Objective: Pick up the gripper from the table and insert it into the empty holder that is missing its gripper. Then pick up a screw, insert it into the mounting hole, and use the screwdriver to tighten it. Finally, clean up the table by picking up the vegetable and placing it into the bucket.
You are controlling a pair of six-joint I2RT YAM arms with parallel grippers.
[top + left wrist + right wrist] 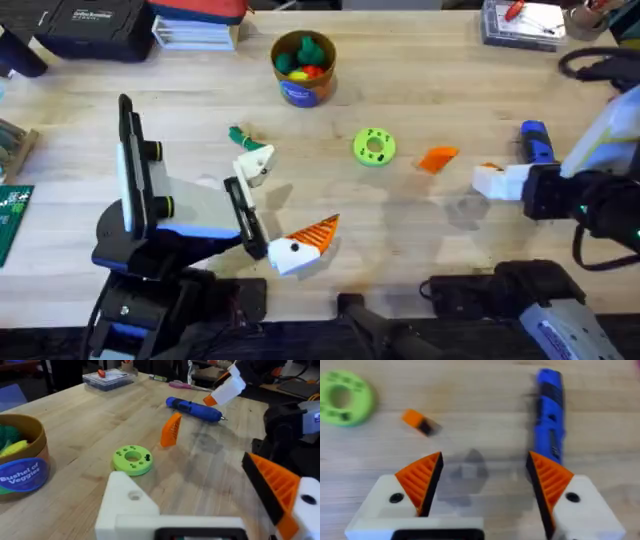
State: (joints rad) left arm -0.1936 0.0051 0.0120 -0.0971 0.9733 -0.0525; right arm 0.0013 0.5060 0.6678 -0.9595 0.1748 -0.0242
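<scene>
The orange ribbed gripper (437, 158) (171, 429) (419, 422) lies on the table right of centre. My left gripper (283, 203) (205, 495) is open and empty. One of its fingers is the bare white holder (255, 165) (127, 505) with a small hole; the other carries an orange pad. My right gripper (487, 178) (485, 480) stands open and empty, between the orange piece and the blue screwdriver (535, 140) (195, 409) (550, 415). The dark green vegetable (240, 135) lies beside the holder finger. The bucket (303, 68) (20, 465) stands at the back centre, holding toy vegetables.
A lime-green disc with holes (374, 146) (132, 459) (342, 397) lies left of the orange piece. A clear parts box (520, 22) (107, 377) sits at the far right corner, pink-handled scissors (182, 385) near it. Boxes and a black case line the far left edge.
</scene>
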